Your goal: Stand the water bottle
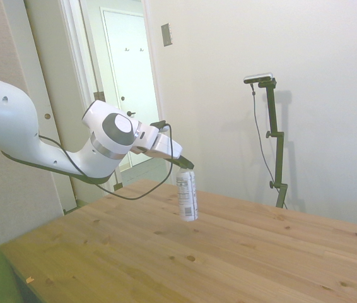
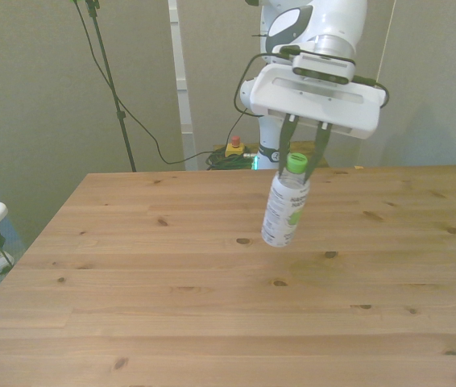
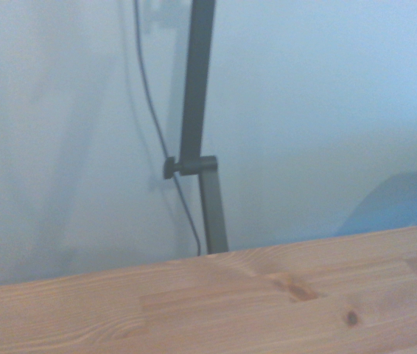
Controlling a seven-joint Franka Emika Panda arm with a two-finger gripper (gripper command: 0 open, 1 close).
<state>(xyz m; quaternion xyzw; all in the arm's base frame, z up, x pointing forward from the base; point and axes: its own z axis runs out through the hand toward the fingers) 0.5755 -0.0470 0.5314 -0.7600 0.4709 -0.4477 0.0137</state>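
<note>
Currently, the gripper (image 2: 300, 160) is clamping the water bottle (image 2: 284, 211) by its neck, hanging over the wooden table (image 2: 131, 306) near a pale wall (image 1: 279, 44).

Bare table (image 2: 172, 306) all around bottle (image 2: 283, 212)

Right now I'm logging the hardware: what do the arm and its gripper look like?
A glossy white, rounded Franka arm with grey joint caps and a silver ring. A black cable loops beneath it. The two-finger gripper has a flat white body and thin dark fingers.
</note>
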